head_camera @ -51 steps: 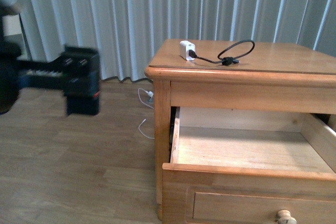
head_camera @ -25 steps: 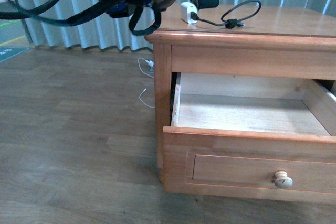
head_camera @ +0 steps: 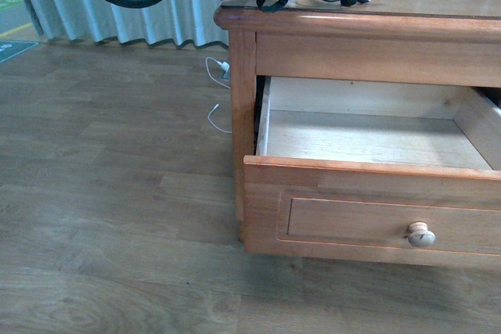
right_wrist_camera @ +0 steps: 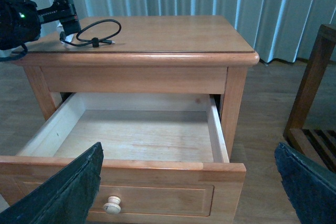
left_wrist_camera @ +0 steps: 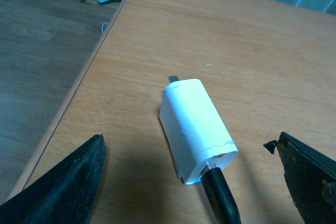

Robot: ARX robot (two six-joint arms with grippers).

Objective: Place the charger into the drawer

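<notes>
left gripper (left_wrist_camera: 190,148) jaws wide apart, straddling charger (left_wrist_camera: 197,129), not touching | charger lying on nightstand top (left_wrist_camera: 236,35), black cable (left_wrist_camera: 220,198) plugged in | drawer (right_wrist_camera: 126,165) pulled open | right gripper (right_wrist_camera: 189,153) jaws apart, facing drawer

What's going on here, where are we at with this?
The left tool hovers open over the charger, one finger on each side and neither touching it. The charger lies on the nightstand top, not yet picked up. The drawer below is pulled open, with nothing visible inside. The right tool is open and holds nothing, out in front of the drawer.
</notes>
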